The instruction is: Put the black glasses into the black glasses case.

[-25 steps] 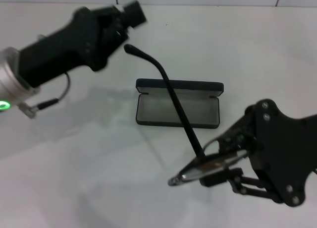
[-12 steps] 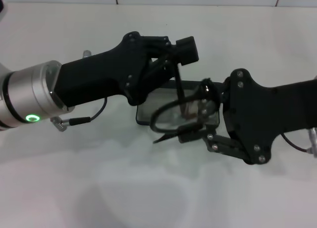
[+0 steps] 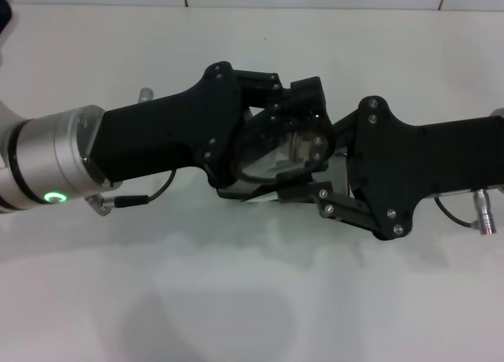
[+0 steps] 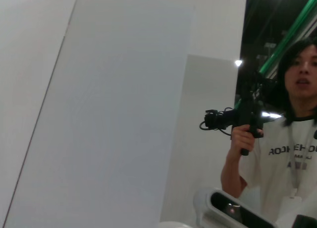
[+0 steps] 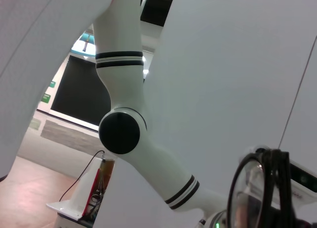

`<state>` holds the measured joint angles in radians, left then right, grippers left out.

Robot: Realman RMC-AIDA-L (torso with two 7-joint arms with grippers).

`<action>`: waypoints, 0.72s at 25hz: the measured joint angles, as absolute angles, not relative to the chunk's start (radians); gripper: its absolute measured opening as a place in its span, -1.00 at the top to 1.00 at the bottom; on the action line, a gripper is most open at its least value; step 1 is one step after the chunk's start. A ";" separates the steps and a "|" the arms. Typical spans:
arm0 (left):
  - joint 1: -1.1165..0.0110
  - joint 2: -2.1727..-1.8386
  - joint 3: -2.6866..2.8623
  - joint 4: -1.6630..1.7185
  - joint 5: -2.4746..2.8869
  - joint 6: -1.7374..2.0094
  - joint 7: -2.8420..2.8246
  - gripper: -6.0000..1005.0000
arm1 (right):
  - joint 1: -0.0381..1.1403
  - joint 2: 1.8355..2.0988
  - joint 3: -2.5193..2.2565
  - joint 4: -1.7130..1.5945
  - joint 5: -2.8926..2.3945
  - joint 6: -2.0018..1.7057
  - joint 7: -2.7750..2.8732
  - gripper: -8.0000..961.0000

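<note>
In the head view the black glasses (image 3: 264, 153) hang over the middle of the table, one round lens facing up. My right gripper (image 3: 299, 169) reaches in from the right and is shut on their frame. Coming from the left, my left gripper (image 3: 303, 102) presses against the top of the glasses; its fingers are hidden in the black cluster. The black glasses case (image 3: 228, 190) lies under both grippers, with only a dark sliver of its near left corner and part of its grey inside at the right showing. A lens rim of the glasses (image 5: 247, 188) appears in the right wrist view.
White table (image 3: 252, 299) all around, with a tiled wall edge at the back. The left wrist view points away from the table at a wall and a person (image 4: 292, 139) holding a camera rig.
Both grippers have closed in over the case. The right one carried the glasses left and up, the left one came right and down onto them, and the raised temple arm no longer sticks out.
</note>
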<state>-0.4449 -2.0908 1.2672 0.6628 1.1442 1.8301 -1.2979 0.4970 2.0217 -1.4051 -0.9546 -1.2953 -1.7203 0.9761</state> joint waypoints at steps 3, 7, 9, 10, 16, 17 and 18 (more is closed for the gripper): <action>-0.445 -2.091 1.267 0.662 1.144 1.843 -1.291 0.88 | 0.499 2.022 -1.405 -0.954 -1.296 -1.717 0.976 0.76; -0.444 -2.091 1.267 0.660 1.143 1.845 -1.286 0.88 | 0.500 2.022 -1.408 -0.954 -1.295 -1.717 0.976 0.76; -0.443 -2.091 1.265 0.658 1.143 1.845 -1.280 0.88 | 0.500 2.022 -1.411 -0.954 -1.294 -1.720 0.976 0.76; -0.443 -2.091 1.265 0.658 1.143 1.845 -1.280 0.88 | 0.500 2.023 -1.411 -0.954 -1.294 -1.720 0.976 0.76; -0.435 -2.089 1.256 0.655 1.141 1.842 -1.254 0.88 | 0.496 2.024 -1.412 -0.954 -1.293 -1.728 0.979 0.76; -0.434 -2.088 1.251 0.655 1.140 1.840 -1.249 0.88 | 0.495 2.025 -1.414 -0.954 -1.293 -1.728 0.980 0.76; -0.433 -2.088 1.245 0.655 1.140 1.840 -1.247 0.88 | 0.495 2.025 -1.414 -0.954 -1.293 -1.729 0.981 0.76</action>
<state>-0.4334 -2.0879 1.2450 0.6547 1.1396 1.8396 -1.2470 0.4949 2.0249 -1.4142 -0.9541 -1.2930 -1.7285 0.9810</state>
